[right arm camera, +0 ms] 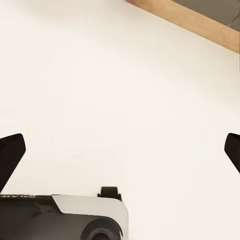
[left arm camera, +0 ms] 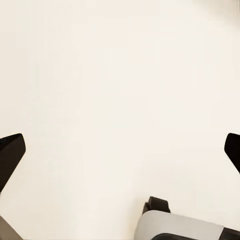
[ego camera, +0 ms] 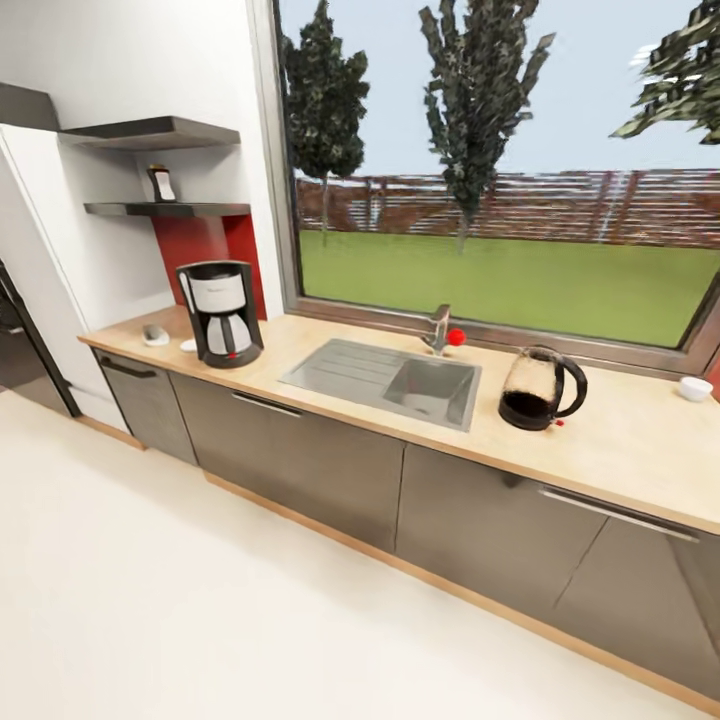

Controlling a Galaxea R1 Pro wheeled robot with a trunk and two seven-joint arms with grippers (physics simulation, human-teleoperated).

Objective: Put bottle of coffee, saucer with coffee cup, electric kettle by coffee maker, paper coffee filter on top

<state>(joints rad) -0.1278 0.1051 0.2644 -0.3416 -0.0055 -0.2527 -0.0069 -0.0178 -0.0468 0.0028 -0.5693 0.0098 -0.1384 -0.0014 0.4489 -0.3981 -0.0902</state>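
The black and silver coffee maker [ego camera: 219,312] stands on the wooden countertop [ego camera: 640,440] near its left end. On the lower wall shelf [ego camera: 168,209] above it stands the small bottle of coffee [ego camera: 161,184]. The glass electric kettle [ego camera: 540,388] with a black handle sits right of the sink. A small grey-white item [ego camera: 155,335] and a flat white piece [ego camera: 188,345] lie left of the coffee maker; I cannot tell what they are. A white cup-like object [ego camera: 694,388] sits at the far right. My left gripper [left arm camera: 120,155] and right gripper [right arm camera: 120,155] both hang open over pale floor.
A steel sink [ego camera: 385,378] with a faucet [ego camera: 438,330] lies between coffee maker and kettle. Grey cabinets [ego camera: 300,455] with a wooden plinth [right arm camera: 200,22] run under the counter. A tall white unit [ego camera: 50,280] stands at the left. A large window backs the counter.
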